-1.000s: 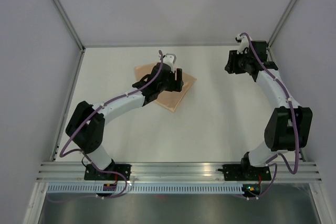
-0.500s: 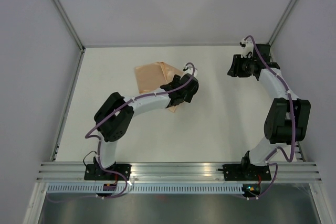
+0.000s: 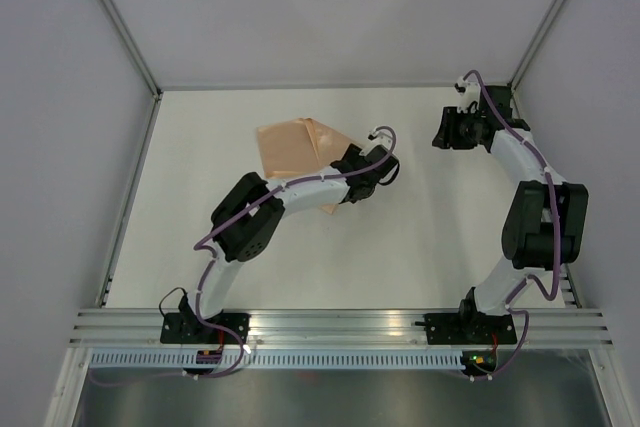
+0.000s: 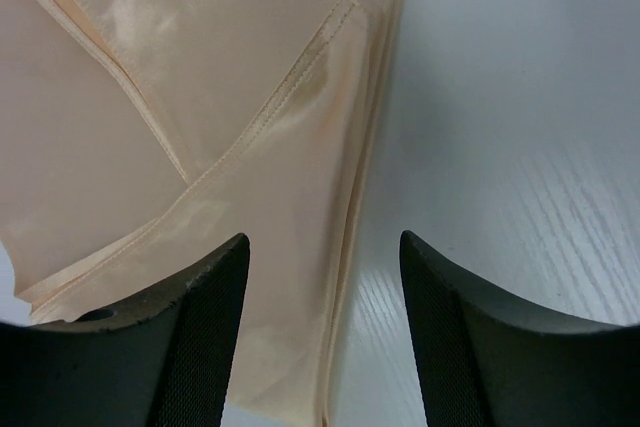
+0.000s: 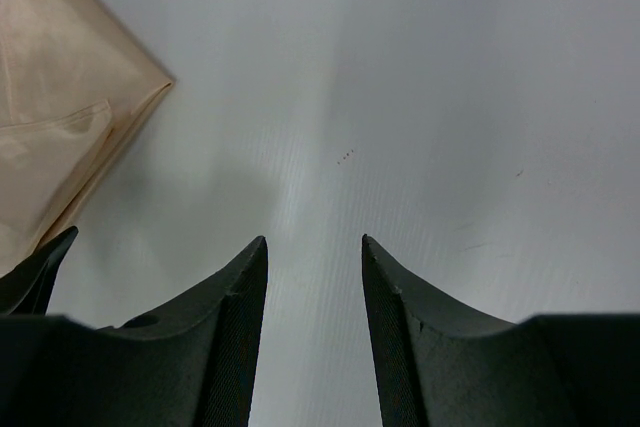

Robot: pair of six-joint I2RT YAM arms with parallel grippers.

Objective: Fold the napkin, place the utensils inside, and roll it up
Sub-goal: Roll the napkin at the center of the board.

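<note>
A: Where do we find the napkin (image 3: 295, 147)?

B: We see it lying on the white table (image 3: 420, 237), left of the middle and toward the far side. It is folded over on itself, its layers askew, with one corner pointing right.

A: And the left gripper (image 3: 383, 169)?

B: We find it low at the napkin's right corner, with the left arm lying across the cloth's near right part. From its own wrist camera, the left gripper (image 4: 322, 242) has its two fingers (image 4: 200, 337) spread wide. The napkin (image 4: 200, 97) lies below them with its stitched hems showing, and its right edge runs down between the fingers. Nothing is pinched, so we call it released. We cannot tell whether the fingertips touch the cloth.

A: What of the right gripper (image 3: 442, 133)?

B: It sits near the far right corner of the table, well apart from the napkin. In its wrist view the right gripper (image 5: 313, 242) has its jaws parted over bare table, holding nothing. We make out the napkin (image 5: 60, 67) at the top left of that view.
</note>
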